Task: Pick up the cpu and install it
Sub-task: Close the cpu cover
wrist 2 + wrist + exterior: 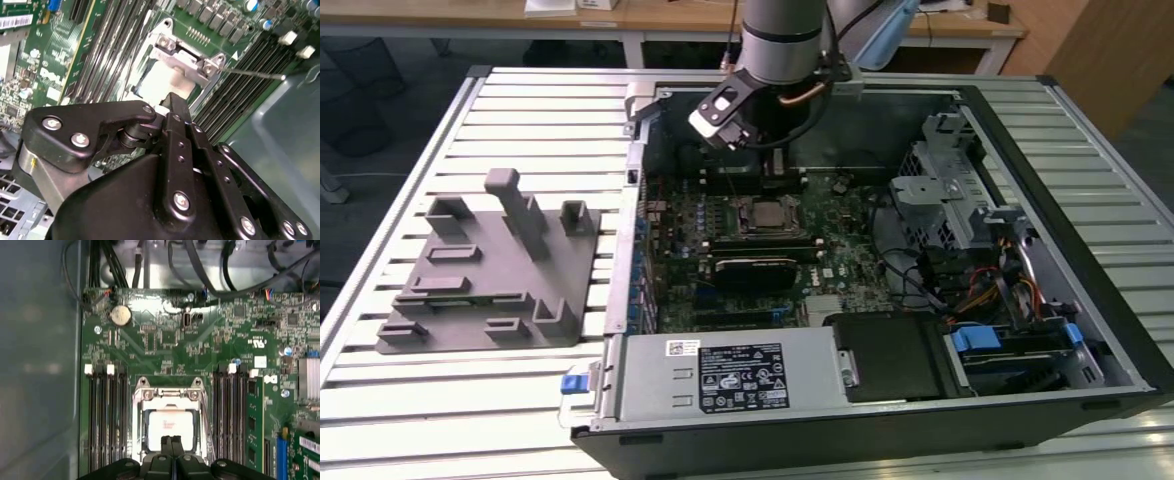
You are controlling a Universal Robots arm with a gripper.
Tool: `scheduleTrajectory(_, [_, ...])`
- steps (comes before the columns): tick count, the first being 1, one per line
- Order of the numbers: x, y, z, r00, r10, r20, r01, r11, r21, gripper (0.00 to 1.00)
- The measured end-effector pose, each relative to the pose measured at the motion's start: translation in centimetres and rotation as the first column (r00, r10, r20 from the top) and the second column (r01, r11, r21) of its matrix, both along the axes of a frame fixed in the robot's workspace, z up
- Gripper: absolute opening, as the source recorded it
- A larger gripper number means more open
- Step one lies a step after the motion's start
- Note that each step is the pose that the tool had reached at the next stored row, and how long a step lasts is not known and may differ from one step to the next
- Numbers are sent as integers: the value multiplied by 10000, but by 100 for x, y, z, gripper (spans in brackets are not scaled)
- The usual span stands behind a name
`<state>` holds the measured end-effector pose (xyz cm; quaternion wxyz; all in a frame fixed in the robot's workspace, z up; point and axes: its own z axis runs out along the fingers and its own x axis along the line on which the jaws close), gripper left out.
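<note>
The cpu (170,424), a small square chip with a pale metal top, lies flat in the motherboard socket (169,394), inside the socket's metal frame. It also shows as a pale patch (162,82) in the second wrist view and as a small square (767,213) in the exterior view. My gripper (172,441) hovers above the near edge of the chip. Its two black fingers (172,107) are pressed together with nothing between them. In the exterior view the gripper (750,140) hangs over the far part of the open computer case, a little beyond the socket.
Memory slots (107,415) flank the socket on both sides. A flat black module sits on the board nearer the camera. Case walls (1107,330), a drive cage (947,190) and cables (987,290) crowd the exterior view's right. A grey fixture (494,270) stands on the slatted table.
</note>
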<state>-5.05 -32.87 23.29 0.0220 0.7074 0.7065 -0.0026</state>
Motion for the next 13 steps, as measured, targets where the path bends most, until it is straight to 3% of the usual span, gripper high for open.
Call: scheduleTrajectory(13, [-146,0,-188,10000,0,-1,0,10000,-2,11])
